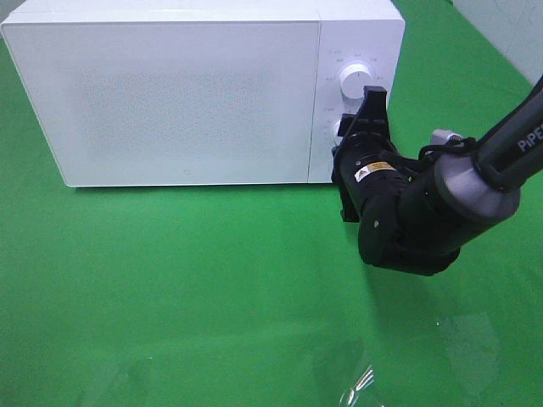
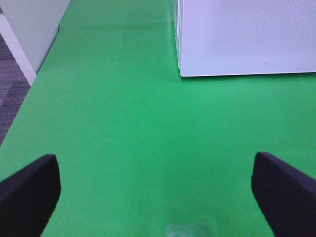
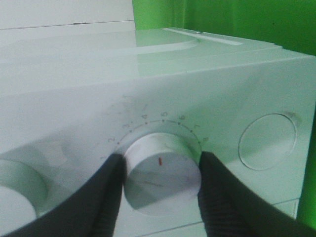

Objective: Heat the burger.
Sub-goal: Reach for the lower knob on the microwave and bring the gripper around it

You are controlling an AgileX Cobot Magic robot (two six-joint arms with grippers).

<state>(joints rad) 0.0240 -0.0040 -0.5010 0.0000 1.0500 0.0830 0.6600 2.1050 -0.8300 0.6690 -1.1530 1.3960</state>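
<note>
The burger is hidden; it shows in no view. The white microwave (image 1: 182, 93) stands at the back of the green table with its door closed. My right gripper (image 1: 363, 114) reaches to its control panel and is shut on the lower dial (image 3: 160, 173), one dark finger (image 3: 106, 197) pressing each side. Numbers ring that dial, and its red mark points up. The upper dial (image 1: 355, 79) is free. My left gripper (image 2: 158, 197) hangs open over bare green cloth, in front of the microwave's left corner (image 2: 247, 39), with nothing between its fingertips.
A round recessed button (image 3: 266, 140) sits beside the gripped dial. A small glassy glint (image 1: 358, 390) lies on the cloth near the front edge. The table's left edge and grey floor (image 2: 12, 84) show in the left wrist view.
</note>
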